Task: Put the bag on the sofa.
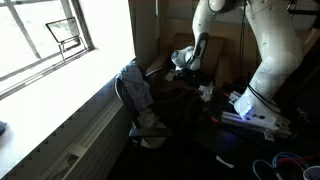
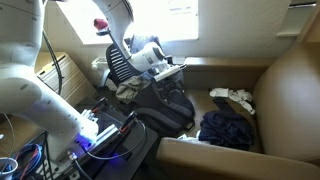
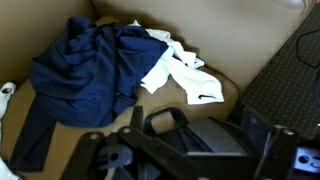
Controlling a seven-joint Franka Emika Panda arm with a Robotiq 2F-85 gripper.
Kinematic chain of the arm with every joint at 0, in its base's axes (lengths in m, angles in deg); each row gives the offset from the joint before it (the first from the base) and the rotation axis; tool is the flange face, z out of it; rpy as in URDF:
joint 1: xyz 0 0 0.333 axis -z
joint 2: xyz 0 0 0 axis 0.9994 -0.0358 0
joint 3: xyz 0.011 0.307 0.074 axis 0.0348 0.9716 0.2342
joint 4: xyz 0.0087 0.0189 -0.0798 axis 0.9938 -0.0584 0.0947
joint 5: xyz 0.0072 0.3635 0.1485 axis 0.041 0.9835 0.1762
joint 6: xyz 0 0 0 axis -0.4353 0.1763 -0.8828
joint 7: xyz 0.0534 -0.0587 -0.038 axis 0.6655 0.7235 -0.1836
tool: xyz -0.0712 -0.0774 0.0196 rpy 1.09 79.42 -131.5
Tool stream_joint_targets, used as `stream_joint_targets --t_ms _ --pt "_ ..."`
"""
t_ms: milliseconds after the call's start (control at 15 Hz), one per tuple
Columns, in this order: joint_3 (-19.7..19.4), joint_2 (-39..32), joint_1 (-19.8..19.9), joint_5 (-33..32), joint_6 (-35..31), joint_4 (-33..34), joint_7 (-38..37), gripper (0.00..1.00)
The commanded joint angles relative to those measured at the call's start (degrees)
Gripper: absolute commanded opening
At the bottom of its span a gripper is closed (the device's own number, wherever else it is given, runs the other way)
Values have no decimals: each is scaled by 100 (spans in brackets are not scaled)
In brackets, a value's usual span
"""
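The black bag (image 2: 166, 106) sits slumped just beside the sofa's arm, below my gripper (image 2: 162, 66). In the wrist view the bag (image 3: 196, 142) fills the bottom, its handle loop standing up. My gripper (image 3: 186, 160) is open, one finger on each side of the bag's top and neither pressing on it. The brown sofa (image 2: 290, 85) stands at the right, and its tan seat (image 3: 222, 58) lies beyond the bag. In an exterior view by the window the gripper (image 1: 184, 62) hangs over a dark area where the bag is hard to make out.
A navy garment (image 2: 226, 130) and a white cloth (image 2: 232, 97) lie on the sofa seat, also seen as the navy garment (image 3: 85, 70) and white cloth (image 3: 178, 70). A swivel chair with a grey-blue garment (image 1: 137, 95) stands by the window. The robot base (image 1: 258, 105) and cables are nearby.
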Motion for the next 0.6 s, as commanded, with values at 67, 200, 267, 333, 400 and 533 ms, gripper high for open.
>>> stream_joint_targets --t_ms 67,200,267,333,400,533 --pt "317 -405 677 -42 -350 364 1553 100" --pt "427 -690 867 34 -269 648 2316 100" --pt "474 -883 920 137 -87 840 2703 100" --pt "478 -1130 840 320 378 1097 2910 100" --pt "221 -1384 473 339 661 1382 2014 100" --pt "323 -1066 706 214 391 1002 2218 100"
